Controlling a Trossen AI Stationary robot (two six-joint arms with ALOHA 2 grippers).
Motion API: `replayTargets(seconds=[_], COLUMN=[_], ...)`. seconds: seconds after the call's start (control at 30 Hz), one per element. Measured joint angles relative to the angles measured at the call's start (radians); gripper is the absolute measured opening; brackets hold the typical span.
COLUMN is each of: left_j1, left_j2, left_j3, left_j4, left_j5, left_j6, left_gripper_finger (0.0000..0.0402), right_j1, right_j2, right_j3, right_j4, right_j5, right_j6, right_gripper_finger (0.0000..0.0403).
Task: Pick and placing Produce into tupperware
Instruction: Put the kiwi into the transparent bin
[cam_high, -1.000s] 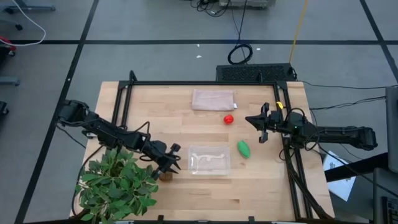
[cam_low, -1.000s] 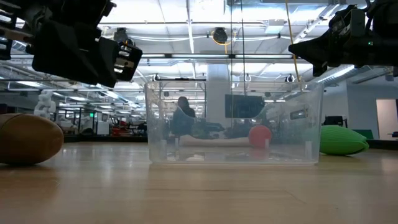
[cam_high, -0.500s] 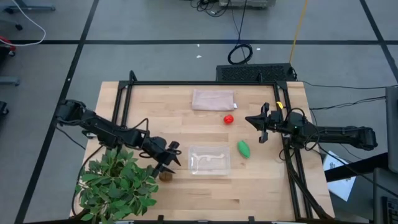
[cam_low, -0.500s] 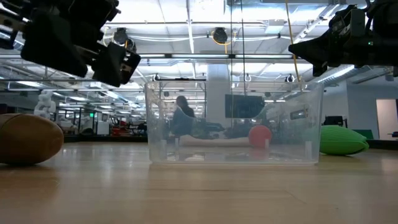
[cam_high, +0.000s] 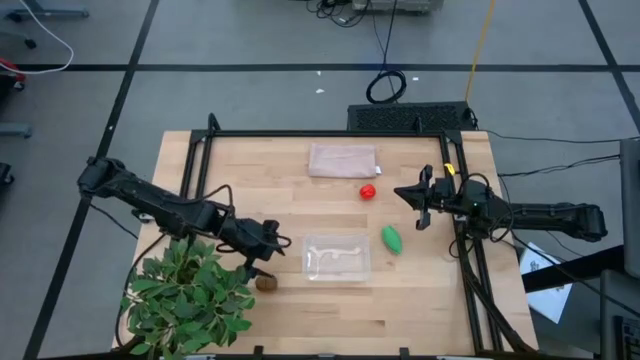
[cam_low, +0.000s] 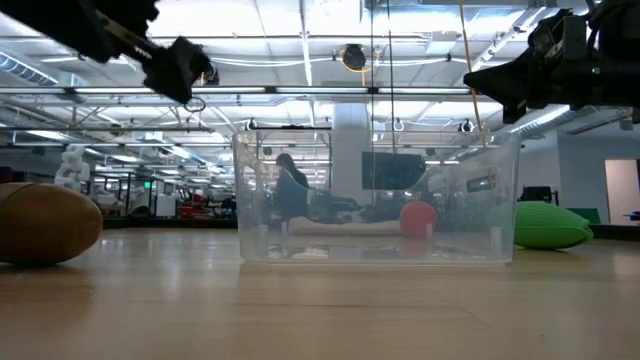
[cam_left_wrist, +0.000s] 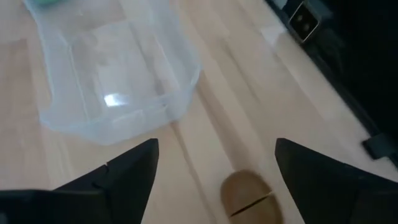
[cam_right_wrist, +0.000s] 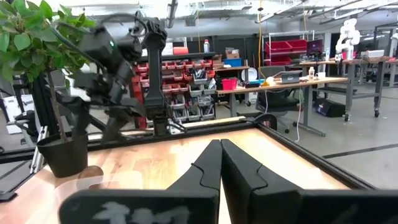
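Here the left gripper (cam_high: 262, 250), fingers spread, hovers lower left of centre in the high view, with the kiwi (cam_high: 266, 283) just below it; the right gripper (cam_high: 418, 197), pressed together, waits far right.

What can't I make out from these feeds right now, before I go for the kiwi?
- Kiwi, high view: just right of the potted plant's leaves; cut by the frame edge in the left wrist and low views.
- Red fruit, low view: seen only through the clear tupperware, so its contact with the table is blurred.
- Left gripper, high view: too small to judge height above the kiwi.
- Green produce: type unclear.
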Motion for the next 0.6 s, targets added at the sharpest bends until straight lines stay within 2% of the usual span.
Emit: replayTargets(seconds=[0.17, 0.37, 0.6], left_j1=[-0.012, -0.018, -0.059], left_j2=[0.000, 0.001, 0.001], left_j3=[0.006, -0.047, -0.060], left_j4=[-0.013, -0.017, 0.005], left_j5=[0.004, 0.002, -0.037], left_j6=[-0.039, -0.097, -0.147], left_gripper_finger=[0.0323, 0.0340, 0.0342], right_j1=[0.000, 0.000, 0.000], right_j2=[0.008, 0.009, 0.010], right_j3=[0.000, 0.000, 0.000], right_j4=[-0.002, -0.002, -0.002], right_j5=[0.000, 0.000, 0.000], right_j6=[0.000, 0.001, 0.019], right_gripper_finger=[0.0000, 0.0000, 0.0000])
